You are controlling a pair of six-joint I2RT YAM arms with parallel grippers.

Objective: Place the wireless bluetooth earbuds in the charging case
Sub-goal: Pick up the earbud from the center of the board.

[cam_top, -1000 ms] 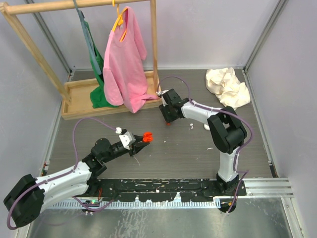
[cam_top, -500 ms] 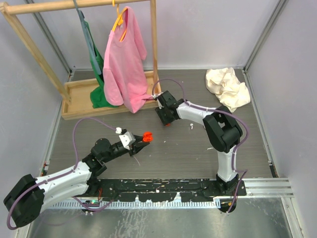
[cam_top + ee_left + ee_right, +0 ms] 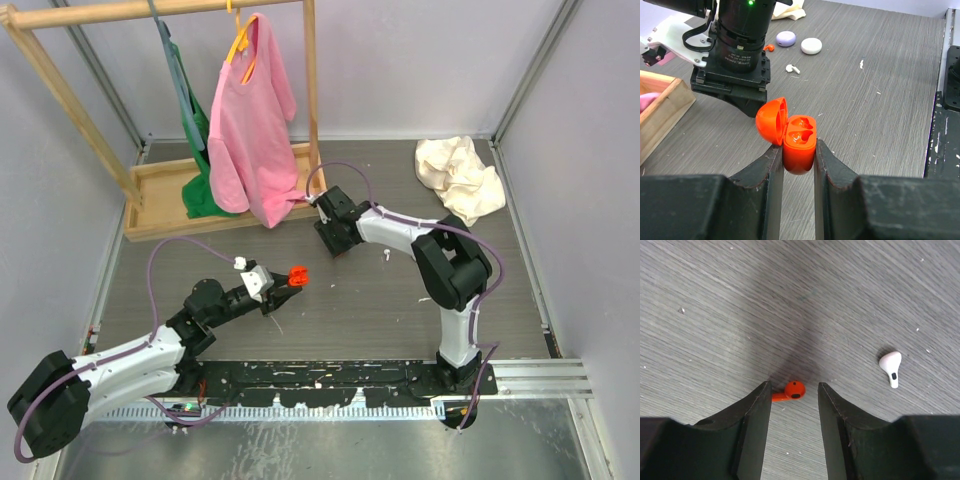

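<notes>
Nearest the arm bases: left gripper point(image 3: 796, 152) clenched on the lower shell of an open red charging case point(image 3: 800, 142). Case apparently held off the table, lid hinged back, both moulded sockets facing up and empty. One finger pressed flat against each side of the shell.

Further out, ahead of that held case: right gripper point(image 3: 793, 386) pointed down at the table, jaws parted and grasping nothing. Directly between its fingertips, lying on the grey tabletop point(image 3: 715, 300): one red earbud point(image 3: 795, 390), round head midway in the gap, stem angled toward one finger and close to touching it. Gripper's shadow pooled around the bud, suggesting tips low over the surface. Contact with the table impossible to confirm.

Off to one side of the right gripper, clear of its fingers: a white earbud point(image 3: 890, 367), loose on the table. Beyond the right gripper, from the left wrist's view: a lilac case point(image 3: 786, 38) and a white case point(image 3: 811, 46), both closed, near each other but not touching.

Farthest back: a crumpled cream cloth point(image 3: 460, 172) and a wooden clothes rack point(image 3: 70, 108) with a pink shirt point(image 3: 250, 120), none of it part of the job.

Step in hand, as a judgement: picking up the red earbud, insertion not yet begun. Next move likely: close the right jaws squarely on the bud's head without flicking it away. Then lift, carry toward the left gripper, turn to match a socket, and press in lightly.
</notes>
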